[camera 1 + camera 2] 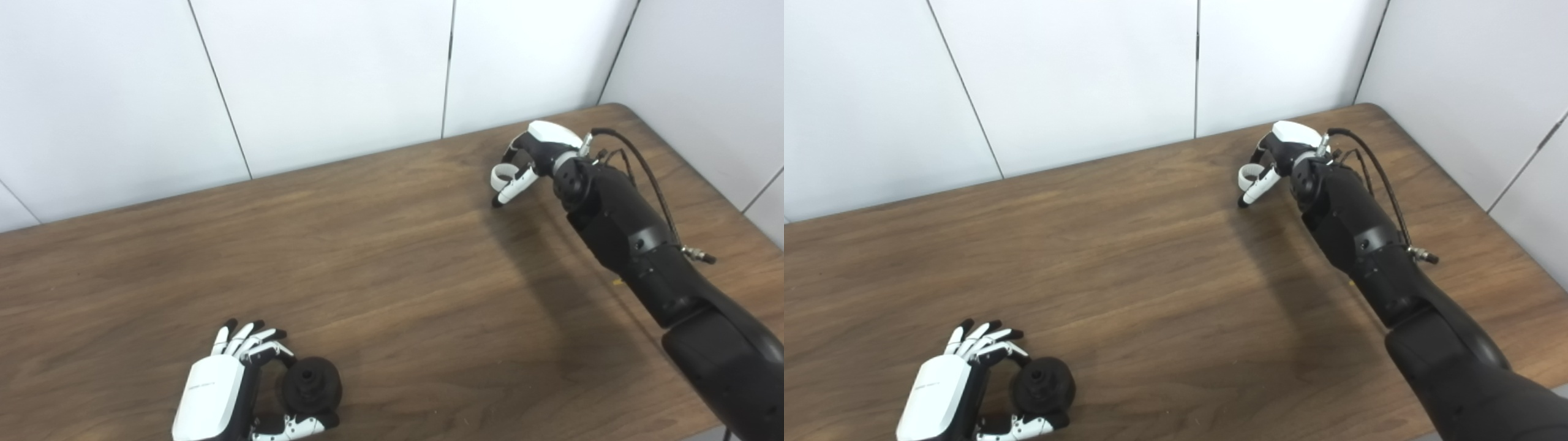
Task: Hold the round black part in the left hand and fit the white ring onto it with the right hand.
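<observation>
We've got the left robot hand (223, 392) at the near left edge of the wooden bench (380, 263), fingers curled around the round black plastic part (311, 384), which looks to sit on or just above the bench with its central hub facing up and toward us. Over near the far right corner, the right robot hand (530, 160) is pinched onto the thin white plastic ring (502, 176), lifted clear of the surface as far as we can judge. The two are well apart, so the carry comes first. To do this well, we'd bring the ring across level, line its opening squarely over the black hub, and keep the left grip steady so the part doesn't roll. We'd seat it gently, not force it. Count: one black part, one white ring, two robot hands.
</observation>
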`<act>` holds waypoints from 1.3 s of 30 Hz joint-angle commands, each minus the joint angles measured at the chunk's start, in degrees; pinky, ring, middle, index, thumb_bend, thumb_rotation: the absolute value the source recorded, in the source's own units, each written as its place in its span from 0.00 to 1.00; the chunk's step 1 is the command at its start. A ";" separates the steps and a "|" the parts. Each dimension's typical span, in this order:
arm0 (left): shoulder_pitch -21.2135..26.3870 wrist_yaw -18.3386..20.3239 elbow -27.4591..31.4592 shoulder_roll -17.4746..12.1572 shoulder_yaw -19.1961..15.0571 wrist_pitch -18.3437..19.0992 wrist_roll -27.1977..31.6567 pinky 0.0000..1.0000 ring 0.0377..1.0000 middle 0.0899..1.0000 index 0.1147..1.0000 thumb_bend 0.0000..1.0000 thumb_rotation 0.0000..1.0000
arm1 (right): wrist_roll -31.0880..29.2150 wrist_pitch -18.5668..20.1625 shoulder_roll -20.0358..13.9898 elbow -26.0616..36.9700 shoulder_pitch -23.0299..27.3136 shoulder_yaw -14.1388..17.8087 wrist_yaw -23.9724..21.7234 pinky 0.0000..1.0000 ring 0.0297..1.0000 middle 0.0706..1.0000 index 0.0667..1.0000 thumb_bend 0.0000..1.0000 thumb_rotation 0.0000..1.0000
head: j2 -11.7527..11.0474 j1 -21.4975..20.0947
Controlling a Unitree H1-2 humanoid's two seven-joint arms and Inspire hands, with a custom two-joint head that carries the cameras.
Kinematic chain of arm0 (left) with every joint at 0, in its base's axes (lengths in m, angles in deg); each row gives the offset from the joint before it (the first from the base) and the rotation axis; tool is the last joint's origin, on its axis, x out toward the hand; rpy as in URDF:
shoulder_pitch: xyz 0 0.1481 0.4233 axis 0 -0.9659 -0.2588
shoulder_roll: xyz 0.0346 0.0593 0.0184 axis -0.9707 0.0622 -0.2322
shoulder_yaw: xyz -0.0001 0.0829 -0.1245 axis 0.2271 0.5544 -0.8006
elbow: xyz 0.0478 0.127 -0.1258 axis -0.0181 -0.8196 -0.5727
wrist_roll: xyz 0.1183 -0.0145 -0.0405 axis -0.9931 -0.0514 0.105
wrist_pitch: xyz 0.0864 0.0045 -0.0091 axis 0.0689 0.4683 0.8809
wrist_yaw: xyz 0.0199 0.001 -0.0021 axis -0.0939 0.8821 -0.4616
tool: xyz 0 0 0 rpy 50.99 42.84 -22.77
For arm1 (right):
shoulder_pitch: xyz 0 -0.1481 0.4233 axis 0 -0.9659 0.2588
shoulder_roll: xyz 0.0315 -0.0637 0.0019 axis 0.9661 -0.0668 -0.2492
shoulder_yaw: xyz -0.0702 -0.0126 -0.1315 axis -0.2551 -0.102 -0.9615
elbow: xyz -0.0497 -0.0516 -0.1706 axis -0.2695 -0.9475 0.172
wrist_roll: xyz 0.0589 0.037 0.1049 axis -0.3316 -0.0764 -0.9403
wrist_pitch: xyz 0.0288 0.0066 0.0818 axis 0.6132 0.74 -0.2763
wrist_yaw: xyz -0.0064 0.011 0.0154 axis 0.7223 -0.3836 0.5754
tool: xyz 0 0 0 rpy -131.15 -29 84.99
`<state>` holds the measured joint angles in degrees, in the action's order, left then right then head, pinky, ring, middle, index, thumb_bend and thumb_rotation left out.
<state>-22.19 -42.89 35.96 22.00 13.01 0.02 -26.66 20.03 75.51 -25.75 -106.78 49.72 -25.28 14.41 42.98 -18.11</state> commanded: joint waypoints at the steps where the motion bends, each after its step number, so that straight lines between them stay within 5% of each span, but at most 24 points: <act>1: 0.20 0.02 0.30 -0.26 0.08 -0.47 -0.46 1.00 0.90 0.77 0.42 0.52 0.05 | 1.03 0.06 -2.22 1.31 2.78 0.43 0.26 1.00 1.00 0.92 0.61 0.84 0.28 | 0.05 -0.05; 22: 0.08 0.75 1.20 -0.26 0.10 -0.23 -0.56 1.00 0.89 0.76 0.42 0.52 0.05 | 0.23 0.02 -1.82 1.40 2.27 -0.03 0.67 1.00 1.00 0.88 0.55 0.82 0.23 | 0.37 -0.11; 39: 0.01 0.20 0.93 -0.26 0.46 -0.32 -1.56 1.00 0.88 0.76 0.42 0.52 0.05 | 1.15 0.09 -0.94 1.69 2.72 0.31 -0.23 1.00 1.00 0.90 0.62 0.82 0.28 | 0.45 0.33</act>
<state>-22.21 -42.97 36.08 21.99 13.09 0.08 -27.21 20.23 75.53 -26.05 -106.77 49.72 -25.61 14.06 43.42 -17.75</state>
